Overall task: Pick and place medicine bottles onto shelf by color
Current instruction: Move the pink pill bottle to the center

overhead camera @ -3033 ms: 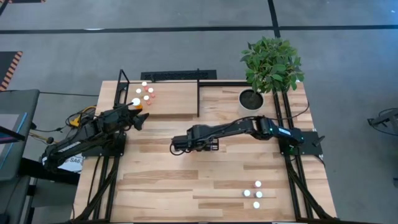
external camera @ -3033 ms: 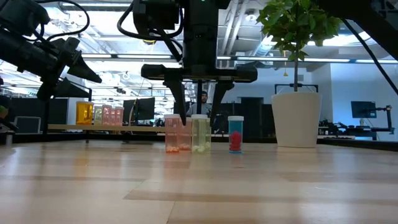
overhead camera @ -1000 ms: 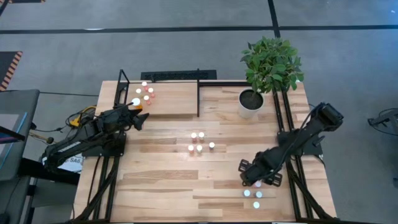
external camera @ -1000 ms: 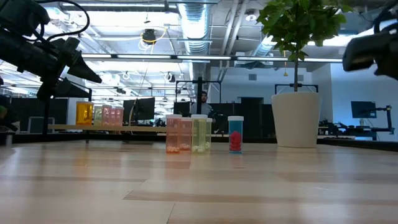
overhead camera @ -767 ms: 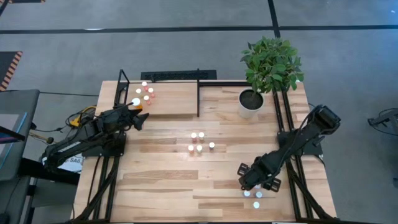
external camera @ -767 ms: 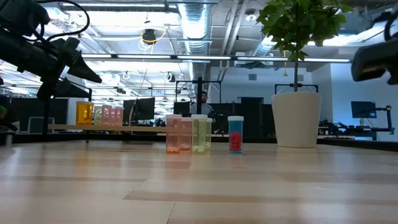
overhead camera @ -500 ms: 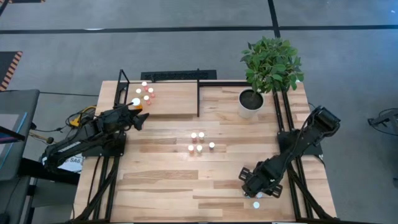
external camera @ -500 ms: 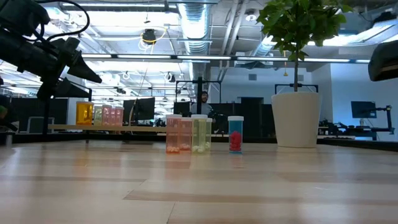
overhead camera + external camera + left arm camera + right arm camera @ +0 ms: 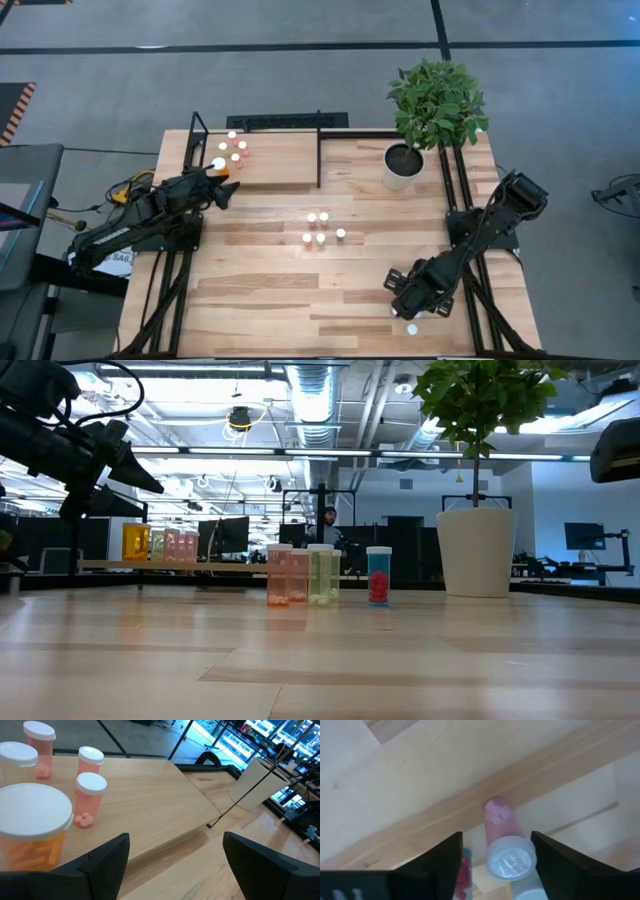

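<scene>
My right gripper (image 9: 415,300) (image 9: 497,837) points down over the near right bottles, open. A pink medicine bottle (image 9: 506,851) with a white cap stands between its fingers. A bottle of red pills (image 9: 465,870) stands beside it, and another cap (image 9: 411,329) shows nearer the table's edge. Several bottles (image 9: 320,230) (image 9: 310,575) stand mid-table. On the shelf (image 9: 280,165) stand an orange bottle (image 9: 32,830) and pink ones (image 9: 90,800). My left gripper (image 9: 225,192) (image 9: 175,865) waits open at the shelf's front left. My right gripper comes from above, with its fingers on either side of the pink bottle's white cap (image 9: 510,860). A gap shows on one side. On the other side I cannot tell whether the finger (image 9: 560,865) touches the cap. The bottle stands upright on the table.
A white plant pot (image 9: 403,165) with a leafy plant stands at the back right. Black rods (image 9: 318,150) frame the shelf. Bare wood lies between the mid-table bottles and the near edge.
My right gripper has gone toward the table's near edge and down, coming over the near right bottles, three of which it now covers, wholly or partly, from above. In the low view its arm has slid off to the right. The left arm has kept still.
</scene>
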You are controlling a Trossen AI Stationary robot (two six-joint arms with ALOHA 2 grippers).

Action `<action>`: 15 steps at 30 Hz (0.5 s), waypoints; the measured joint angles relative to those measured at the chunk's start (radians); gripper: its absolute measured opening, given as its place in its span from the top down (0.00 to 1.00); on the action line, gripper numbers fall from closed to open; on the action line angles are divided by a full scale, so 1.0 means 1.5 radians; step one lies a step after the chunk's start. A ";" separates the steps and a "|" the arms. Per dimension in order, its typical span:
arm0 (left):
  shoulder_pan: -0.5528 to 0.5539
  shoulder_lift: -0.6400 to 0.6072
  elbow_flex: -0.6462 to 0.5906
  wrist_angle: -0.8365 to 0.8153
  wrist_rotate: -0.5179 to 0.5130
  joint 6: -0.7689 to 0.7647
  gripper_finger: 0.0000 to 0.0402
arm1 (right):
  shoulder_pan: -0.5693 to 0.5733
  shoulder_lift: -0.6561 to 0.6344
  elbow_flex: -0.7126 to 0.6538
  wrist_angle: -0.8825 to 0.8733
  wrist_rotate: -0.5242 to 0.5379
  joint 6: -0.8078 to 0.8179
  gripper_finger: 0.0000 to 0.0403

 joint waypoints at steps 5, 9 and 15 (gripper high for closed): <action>0.000 0.000 0.000 0.000 0.000 0.000 0.23 | 0.000 0.000 0.000 0.002 0.000 0.000 0.55; 0.000 0.000 0.000 0.000 0.000 0.000 0.23 | -0.008 -0.001 0.000 0.004 0.000 -0.008 0.68; 0.000 0.000 0.000 0.000 0.000 0.000 0.23 | -0.056 -0.001 0.000 0.004 -0.021 -0.090 0.71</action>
